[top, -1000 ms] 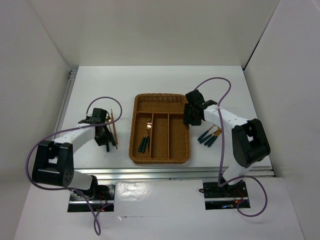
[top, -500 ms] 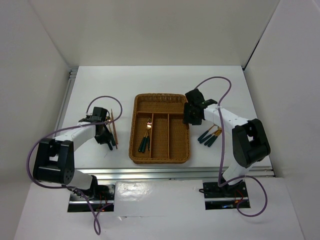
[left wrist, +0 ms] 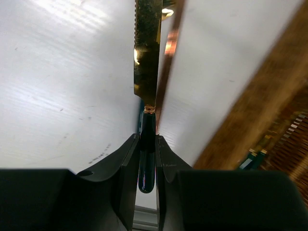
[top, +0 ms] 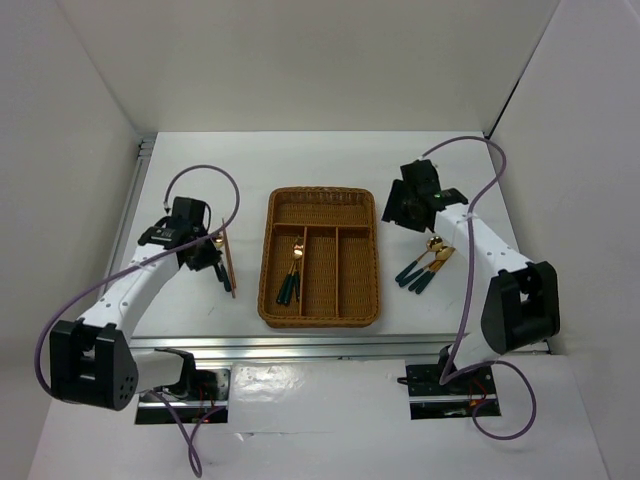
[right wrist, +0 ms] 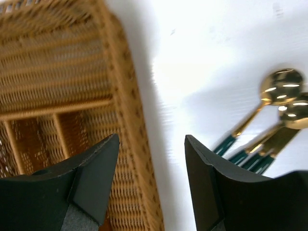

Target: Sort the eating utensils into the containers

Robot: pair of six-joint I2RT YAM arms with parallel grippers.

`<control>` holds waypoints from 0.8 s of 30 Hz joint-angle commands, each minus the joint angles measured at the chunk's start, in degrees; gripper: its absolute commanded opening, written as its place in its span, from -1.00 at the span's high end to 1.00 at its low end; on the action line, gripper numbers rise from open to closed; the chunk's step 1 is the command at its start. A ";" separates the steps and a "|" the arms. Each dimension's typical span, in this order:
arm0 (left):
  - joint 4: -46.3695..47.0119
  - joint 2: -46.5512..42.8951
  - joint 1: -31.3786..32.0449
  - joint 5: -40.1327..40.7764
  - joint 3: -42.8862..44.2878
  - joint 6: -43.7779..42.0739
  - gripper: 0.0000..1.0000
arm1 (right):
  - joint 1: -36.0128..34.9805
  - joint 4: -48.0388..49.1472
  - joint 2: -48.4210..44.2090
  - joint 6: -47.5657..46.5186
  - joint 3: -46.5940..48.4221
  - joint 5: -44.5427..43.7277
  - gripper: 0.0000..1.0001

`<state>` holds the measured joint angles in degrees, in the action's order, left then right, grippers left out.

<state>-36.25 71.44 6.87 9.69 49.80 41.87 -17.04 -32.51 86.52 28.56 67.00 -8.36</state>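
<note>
From my seat: the left gripper [left wrist: 147,142] is pinching the dark teal handle of a gold-bladed utensil [left wrist: 147,57], right beside the thin reddish-brown chopsticks [top: 228,262]. A few teal-handled pieces [top: 290,280] lie in the left long slot of the tan woven wicker tray [top: 268,262]. The right gripper [right wrist: 151,144] has its fingers spread above the tray's right rim, with the gold-bowled teal-handled spoons [top: 425,268] just beside it.
</note>
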 commanded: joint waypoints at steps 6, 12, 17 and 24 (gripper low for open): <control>-1.54 -0.52 9.99 -6.61 11.10 -1.88 0.60 | 6.40 1.40 -3.11 1.59 -2.48 1.94 -0.29; 4.51 5.89 21.76 -9.78 18.04 -0.73 0.60 | 8.42 1.40 -4.25 2.64 -5.65 0.80 -0.32; 10.14 13.19 30.20 -11.80 19.98 0.50 0.57 | 9.65 1.40 -6.09 3.96 -8.47 0.28 -0.32; 15.15 18.91 36.44 -10.67 19.98 5.14 0.57 | 10.18 0.70 -10.14 5.90 -12.69 -1.48 -0.36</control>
<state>-25.98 90.24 41.50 -1.37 68.27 43.66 -7.46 -32.32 79.13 33.28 55.13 -7.81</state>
